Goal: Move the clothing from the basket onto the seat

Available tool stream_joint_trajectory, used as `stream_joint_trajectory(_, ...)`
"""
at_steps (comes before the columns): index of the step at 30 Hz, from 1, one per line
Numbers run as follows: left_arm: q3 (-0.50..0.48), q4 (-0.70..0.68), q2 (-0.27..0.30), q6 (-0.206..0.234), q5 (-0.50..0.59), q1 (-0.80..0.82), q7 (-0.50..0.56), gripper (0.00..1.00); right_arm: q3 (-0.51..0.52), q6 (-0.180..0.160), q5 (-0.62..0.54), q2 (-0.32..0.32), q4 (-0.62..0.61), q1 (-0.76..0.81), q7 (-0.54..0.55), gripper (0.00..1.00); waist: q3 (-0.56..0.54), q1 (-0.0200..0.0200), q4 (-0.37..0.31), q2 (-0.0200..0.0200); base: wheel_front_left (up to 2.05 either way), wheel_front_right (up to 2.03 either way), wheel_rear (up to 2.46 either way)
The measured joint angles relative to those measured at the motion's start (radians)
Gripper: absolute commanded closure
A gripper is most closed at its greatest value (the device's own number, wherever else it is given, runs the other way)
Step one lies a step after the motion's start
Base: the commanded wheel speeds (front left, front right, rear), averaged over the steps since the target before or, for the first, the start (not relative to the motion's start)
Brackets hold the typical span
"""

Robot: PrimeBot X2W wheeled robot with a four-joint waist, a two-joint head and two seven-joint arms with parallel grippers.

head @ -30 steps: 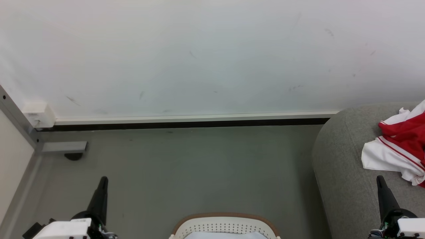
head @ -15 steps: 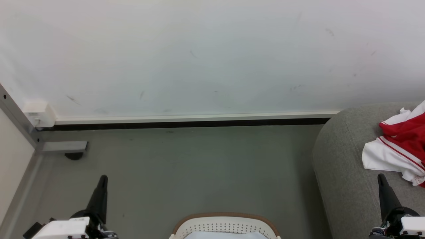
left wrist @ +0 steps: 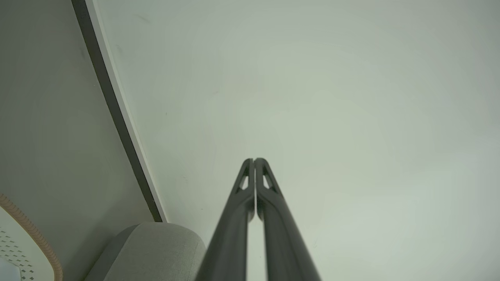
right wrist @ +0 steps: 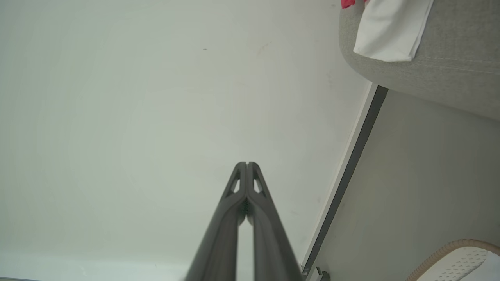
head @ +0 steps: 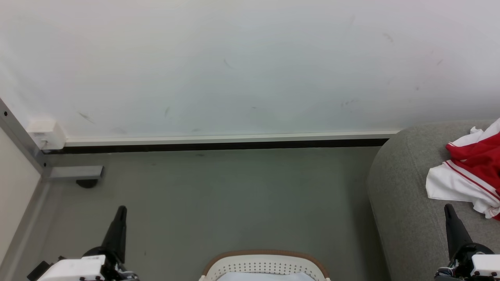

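Item 1. Grey metal frame post (head: 23,144), with a white wall box (head: 45,134), stood far left.

Item 2. Left gripper (head: 121,212), with long dark fingers, hung over the grey floor (head: 234,195), jaws closed on nothing.

Item 3. Oval white perforated plastic basket with a brown rim (head: 265,254) sat bottom centre. Only its pale lining showed, so its contents could not be told.

Item 4. Large grey fabric seat (head: 402,187) stood right, apart from the basket.

Item 5. Red and white jersey clothing (head: 468,171) lay crumpled on the seat.

Item 6. Right gripper (head: 449,210) was over the seat near the clothing, jaws closed and empty.

Step judged: between transfers or finished. The next move called for checking the basket. Nothing stood between basket and seat.
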State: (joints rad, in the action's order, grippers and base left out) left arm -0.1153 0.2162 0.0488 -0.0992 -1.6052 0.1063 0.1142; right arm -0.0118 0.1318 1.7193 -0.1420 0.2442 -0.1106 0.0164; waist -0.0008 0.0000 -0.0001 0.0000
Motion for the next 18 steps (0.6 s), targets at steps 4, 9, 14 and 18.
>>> stream_joint_trajectory(4,0.000,0.000,0.000,0.000,0.000,0.000,0.000,1.00,-0.001,0.000,0.000,-0.001,0.000,0.000,0.000,1.00,0.000,0.0000,0.000,0.0000,0.00,0.00,0.00)
stream_joint_trajectory(9,0.000,0.000,0.000,0.000,0.000,0.000,0.000,1.00,-0.002,0.000,0.001,-0.003,0.000,0.000,-0.001,1.00,0.000,0.0000,0.000,0.0000,0.00,0.00,0.00)
stream_joint_trajectory(14,0.000,0.000,0.000,0.000,0.000,0.000,0.000,1.00,-0.004,0.000,0.005,-0.004,0.000,0.000,-0.005,1.00,0.000,0.0000,0.000,0.0000,0.00,0.00,0.00)
stream_joint_trajectory(18,0.000,0.000,0.000,0.000,0.000,0.000,0.000,1.00,-0.005,0.000,0.006,-0.005,-0.001,0.000,-0.005,1.00,0.000,0.0000,0.000,0.0000,0.00,0.00,0.00)
